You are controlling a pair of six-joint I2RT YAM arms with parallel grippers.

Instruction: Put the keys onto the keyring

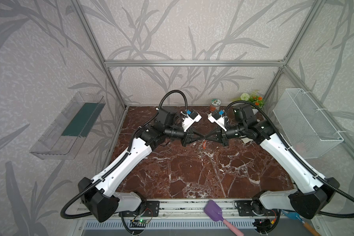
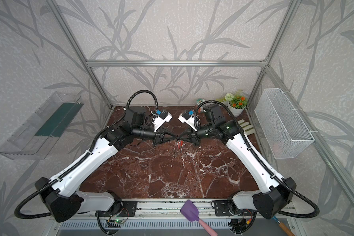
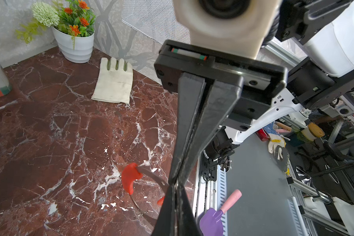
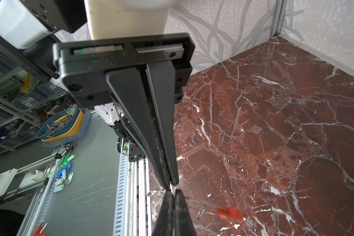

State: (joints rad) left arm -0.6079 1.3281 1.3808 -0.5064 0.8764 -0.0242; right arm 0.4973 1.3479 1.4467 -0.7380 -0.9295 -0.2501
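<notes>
Both grippers are pinched shut and meet tip to tip above the tabletop [image 1: 172, 173], nearer its back edge than its front. The left gripper [image 1: 200, 140] reaches in from one side and the right gripper [image 1: 205, 140] from the other. The keyring [image 3: 131, 178] hangs from that meeting point, its thin band running straight into the closed tips. The right gripper looks clamped on the band. The left is shut at the same spot, and I cannot tell whether it bites the band, the tag or nothing. The tag [image 3: 160, 201] shows red-orange, just beside the left gripper's tip. A tiny ring [image 3: 139, 214] sits against the keyring's lower arc; whether it is threaded on or only touching is unclear.

The step in hand seems to be passing the keyring from the right gripper to the left. To do it well, one gripper should hold the band fast and motionless while the other does all the moving. A thin, springy band will likely twist or flick out of a pinch if both arms tug. Tips this close can collide, so part them slowly. Before letting go, check in a wrist view that the left gripper truly holds the band.
</notes>
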